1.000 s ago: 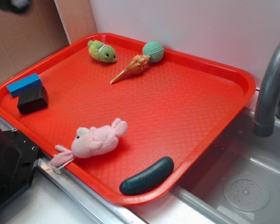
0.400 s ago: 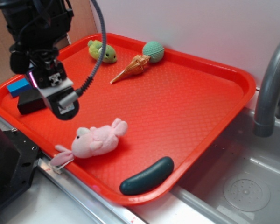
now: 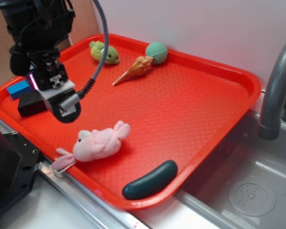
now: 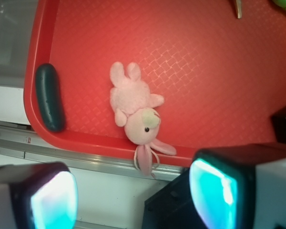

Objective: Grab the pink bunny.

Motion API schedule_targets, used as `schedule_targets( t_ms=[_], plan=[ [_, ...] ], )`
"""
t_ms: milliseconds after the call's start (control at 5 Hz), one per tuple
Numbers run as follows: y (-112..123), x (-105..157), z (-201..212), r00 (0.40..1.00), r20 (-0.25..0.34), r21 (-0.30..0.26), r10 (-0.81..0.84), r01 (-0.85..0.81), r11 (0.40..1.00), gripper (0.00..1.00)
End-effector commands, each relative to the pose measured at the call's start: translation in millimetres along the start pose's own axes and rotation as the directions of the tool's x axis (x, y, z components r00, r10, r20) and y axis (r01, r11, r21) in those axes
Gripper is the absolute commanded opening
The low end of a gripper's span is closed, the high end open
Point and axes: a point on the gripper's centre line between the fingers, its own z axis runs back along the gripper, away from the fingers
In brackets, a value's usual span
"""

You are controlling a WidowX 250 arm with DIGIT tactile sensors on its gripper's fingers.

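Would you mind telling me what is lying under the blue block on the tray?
The blue block rests right on the red tray, just behind a black block. The gripper covers part of both, so their right ends and contact cannot be seen.

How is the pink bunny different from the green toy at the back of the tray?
The pink bunny is pale pink; the green toy is green and yellow. The bunny looks bigger than the green toy. The bunny lies at the tray's near edge with its ears hanging over the rim; the green toy sits by the far edge. Both are soft plush animals.
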Motion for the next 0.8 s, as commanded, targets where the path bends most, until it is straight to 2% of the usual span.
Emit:
schedule_targets(
  t_ms=[0, 200, 400, 600],
  plan=[
    [-2.9, 20.3, -66.2, 0.982, -0.080, 0.090, -0.170, 0.177, 0.980, 1.00],
    [-6.8, 18.8, -98.2, 0.955, -0.142, 0.097, -0.259, 0.274, 0.957, 1.00],
    [-9.6, 14.1, -104.1, 0.954, -0.135, 0.057, -0.266, 0.276, 0.960, 0.79],
    [-9.3, 8.1, -100.0, 0.959, -0.149, 0.054, -0.243, 0.253, 0.966, 0.00]
  ],
)
